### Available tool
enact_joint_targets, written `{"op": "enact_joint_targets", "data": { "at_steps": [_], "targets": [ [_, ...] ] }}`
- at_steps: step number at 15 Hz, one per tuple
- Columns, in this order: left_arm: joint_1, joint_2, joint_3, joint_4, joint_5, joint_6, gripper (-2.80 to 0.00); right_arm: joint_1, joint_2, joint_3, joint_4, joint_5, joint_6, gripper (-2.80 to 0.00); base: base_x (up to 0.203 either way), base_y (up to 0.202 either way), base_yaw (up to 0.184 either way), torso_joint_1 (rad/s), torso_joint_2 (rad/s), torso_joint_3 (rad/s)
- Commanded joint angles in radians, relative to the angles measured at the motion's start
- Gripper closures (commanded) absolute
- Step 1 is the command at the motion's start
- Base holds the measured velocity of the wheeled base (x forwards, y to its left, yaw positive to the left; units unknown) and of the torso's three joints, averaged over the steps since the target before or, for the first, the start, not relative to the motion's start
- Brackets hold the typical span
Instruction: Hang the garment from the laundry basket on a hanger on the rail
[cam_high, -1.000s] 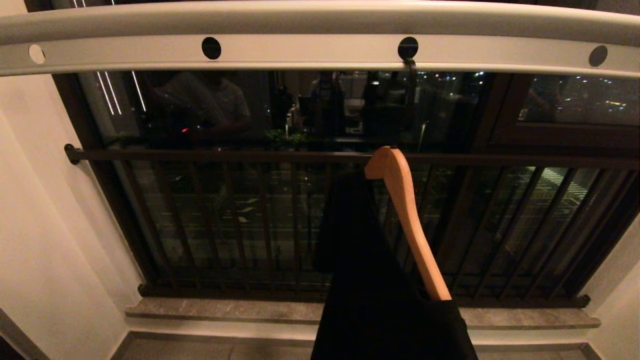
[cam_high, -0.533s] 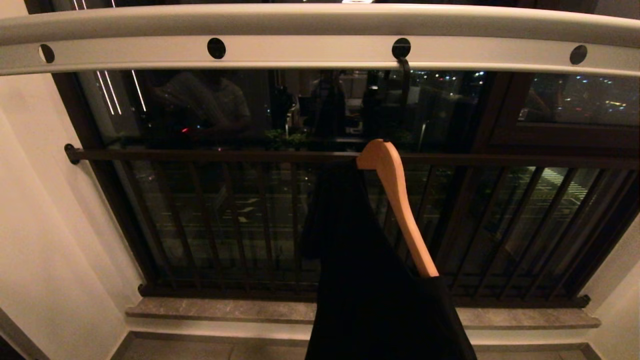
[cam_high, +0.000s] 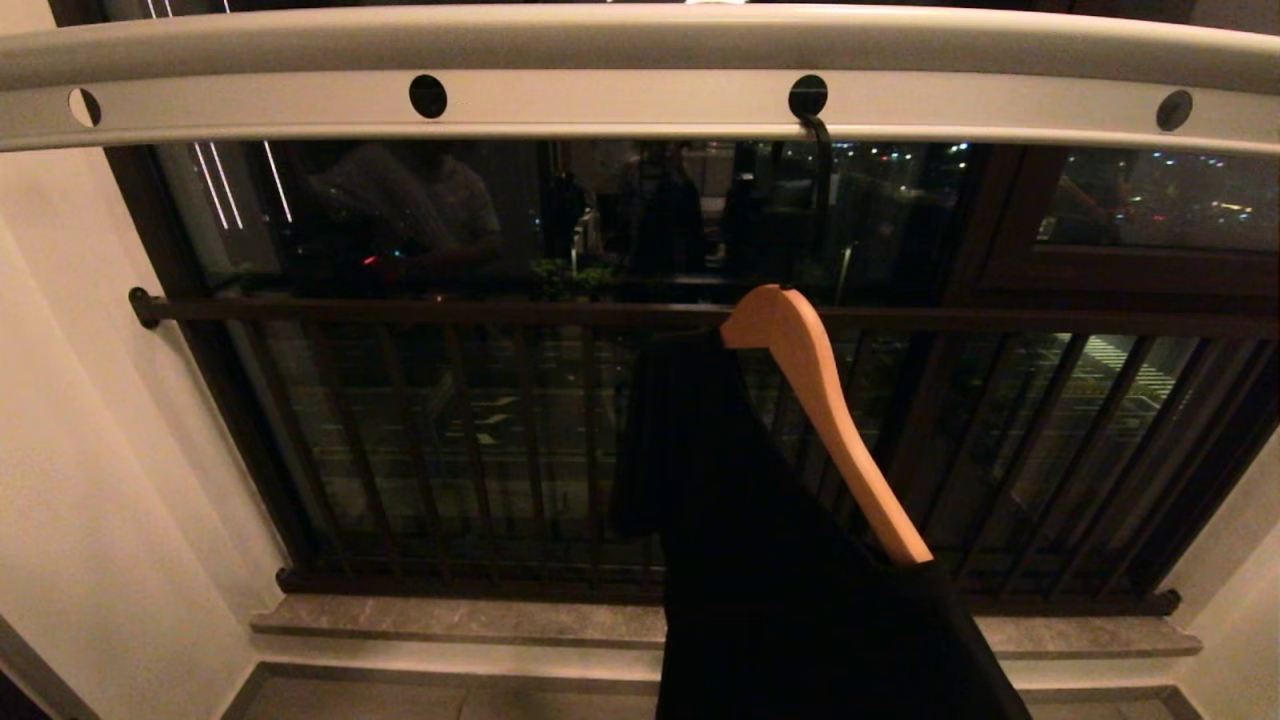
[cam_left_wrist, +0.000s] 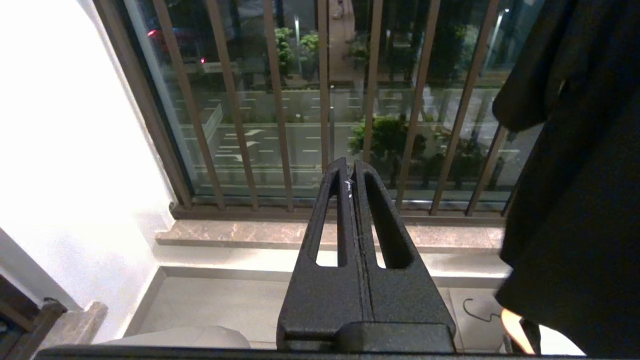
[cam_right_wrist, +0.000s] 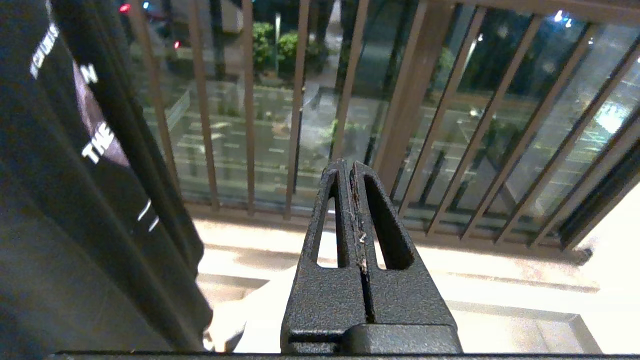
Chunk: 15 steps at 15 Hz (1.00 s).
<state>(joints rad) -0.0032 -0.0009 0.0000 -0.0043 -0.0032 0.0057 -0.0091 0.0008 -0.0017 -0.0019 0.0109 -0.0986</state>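
A black garment (cam_high: 790, 580) hangs on a wooden hanger (cam_high: 820, 400), whose dark hook (cam_high: 822, 135) sits in a round hole of the pale grey rail (cam_high: 620, 105) across the top of the head view. The garment also fills one side of the left wrist view (cam_left_wrist: 575, 165) and, with white lettering, one side of the right wrist view (cam_right_wrist: 65, 200). My left gripper (cam_left_wrist: 351, 172) is shut and empty, apart from the cloth. My right gripper (cam_right_wrist: 348, 172) is shut and empty too, beside the garment. Neither arm shows in the head view. The laundry basket is out of view.
A dark brown barred window railing (cam_high: 500, 440) stands behind the garment, above a stone sill (cam_high: 450, 620). White walls (cam_high: 90, 480) close in both sides. Another wooden hanger's dark wire hook shows against the floor tiles.
The hanger and garment swung left along the rail's line, then back to the right. The hook stays in the same hole. No gripper is in the head view in any frame.
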Motion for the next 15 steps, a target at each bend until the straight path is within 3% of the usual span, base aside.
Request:
{"op": "enact_joint_targets", "data": {
  "at_steps": [1,15],
  "targets": [
    [0.000,0.001,0.002,0.000,0.000,0.000,0.00,0.000,-0.001,0.002,-0.003,0.005,-0.010,0.00,0.000,0.000,0.000,0.000,0.00,0.000],
    [0.000,0.001,0.002,0.003,0.000,0.008,0.00,0.000,-0.001,0.002,-0.004,0.008,-0.020,0.00,0.000,0.000,0.000,-0.017,0.04,0.021]
  ]
}}
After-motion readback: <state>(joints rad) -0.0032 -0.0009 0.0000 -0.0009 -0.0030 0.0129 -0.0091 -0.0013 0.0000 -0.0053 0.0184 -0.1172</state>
